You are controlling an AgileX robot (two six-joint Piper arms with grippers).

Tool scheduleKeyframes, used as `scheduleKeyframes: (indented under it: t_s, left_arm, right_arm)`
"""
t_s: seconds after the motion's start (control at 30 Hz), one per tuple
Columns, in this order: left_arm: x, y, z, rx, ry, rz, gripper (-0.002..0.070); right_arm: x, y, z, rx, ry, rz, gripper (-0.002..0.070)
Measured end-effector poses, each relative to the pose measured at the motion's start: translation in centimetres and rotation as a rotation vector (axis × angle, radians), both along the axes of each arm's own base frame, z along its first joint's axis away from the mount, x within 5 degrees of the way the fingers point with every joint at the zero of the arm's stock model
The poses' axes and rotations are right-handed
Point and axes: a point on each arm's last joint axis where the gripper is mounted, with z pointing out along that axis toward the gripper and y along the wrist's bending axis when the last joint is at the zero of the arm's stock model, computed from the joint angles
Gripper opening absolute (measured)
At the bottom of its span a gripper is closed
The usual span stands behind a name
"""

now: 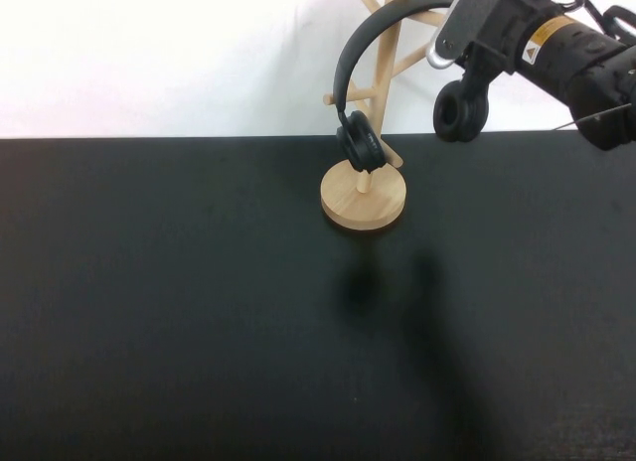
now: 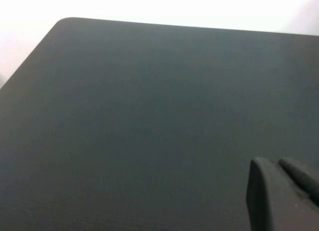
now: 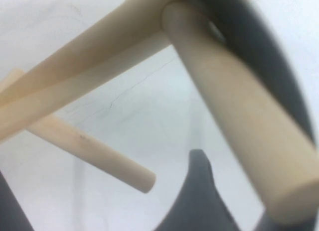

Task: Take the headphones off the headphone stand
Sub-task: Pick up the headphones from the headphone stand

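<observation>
A white wall stands behind a black table, and the table fills most of the high view. Near the far edge of the table, a little right of the middle, stands the wooden headphone stand. It has a round disc base, a thin upright pole and several slanted pegs near its top.

The black headphones hang on the stand. The curved headband goes over the upper pegs. One ear cup hangs low in front of the pole, just above the base, and the other ear cup hangs on the right side, clear of the pole and higher than the first one.

The right gripper is at the top right of the high view, high above the table and right at the top of the headband, beside the upper pegs. Its fingertips are hidden behind the arm's own body in that view. In the right wrist view the pegs of the stand are very close to the camera and the dark headband passes behind them. The jaws stand wide apart, and I cannot tell if they already touch the headband.

The left gripper shows only in the left wrist view, as a dark finger over the bare table. I cannot tell how far open it is, and it holds nothing I can see
</observation>
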Motion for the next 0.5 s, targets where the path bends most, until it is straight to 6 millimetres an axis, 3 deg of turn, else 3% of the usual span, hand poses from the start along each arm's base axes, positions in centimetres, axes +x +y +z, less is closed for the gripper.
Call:
scheduleKeyframes:
  t_s: [0.2,0.5]
  left_arm:
    - [0.00,0.00,0.00,0.000,0.000,0.000,-0.0004]
    - [0.00,0.00,0.00,0.000,0.000,0.000,-0.0004]
  right_arm:
    - [0.24,0.09,-0.27,-0.004,0.002,0.002,0.0301]
    - [0.38,0.19,-0.37,-0.049,-0.043,0.004,0.0209]
